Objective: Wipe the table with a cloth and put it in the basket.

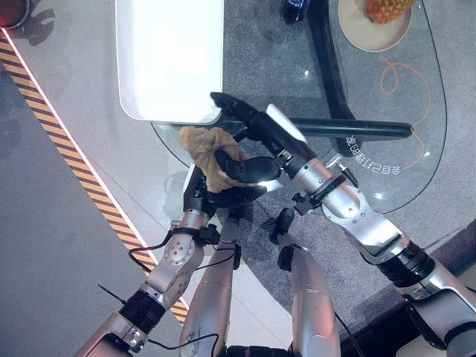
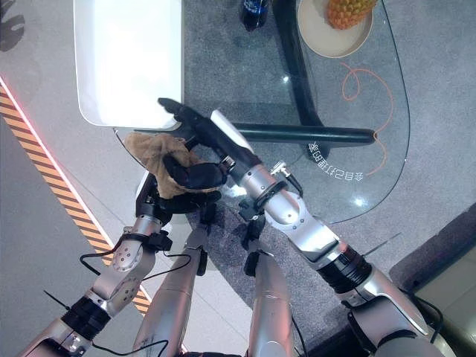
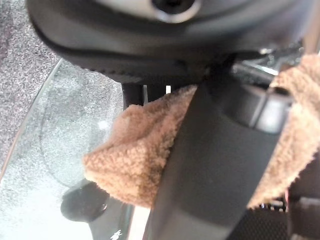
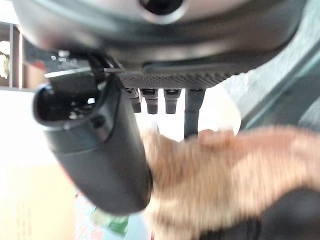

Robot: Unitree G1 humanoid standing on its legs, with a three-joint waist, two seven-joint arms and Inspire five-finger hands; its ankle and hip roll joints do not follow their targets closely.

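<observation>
A tan fluffy cloth [image 1: 202, 145] is bunched over the near left edge of the round glass table [image 1: 357, 97]. My left hand [image 1: 239, 177] sits just below it, with fingers and thumb curled round the cloth [image 3: 135, 155]. My right hand [image 1: 253, 117] lies beside and slightly beyond the cloth [image 4: 215, 175], its fingers straight and pointing at the near corner of the white basket [image 1: 171, 59]. That basket stands on the table's far left part, touching neither hand.
A plate [image 1: 358, 30] holding a pineapple [image 1: 387, 7] sits at the far right of the table, with a dark bottle [image 1: 296, 9] beside it. A dark bar [image 1: 349, 128] runs under the glass. Striped tape [image 1: 67, 141] marks the floor at left.
</observation>
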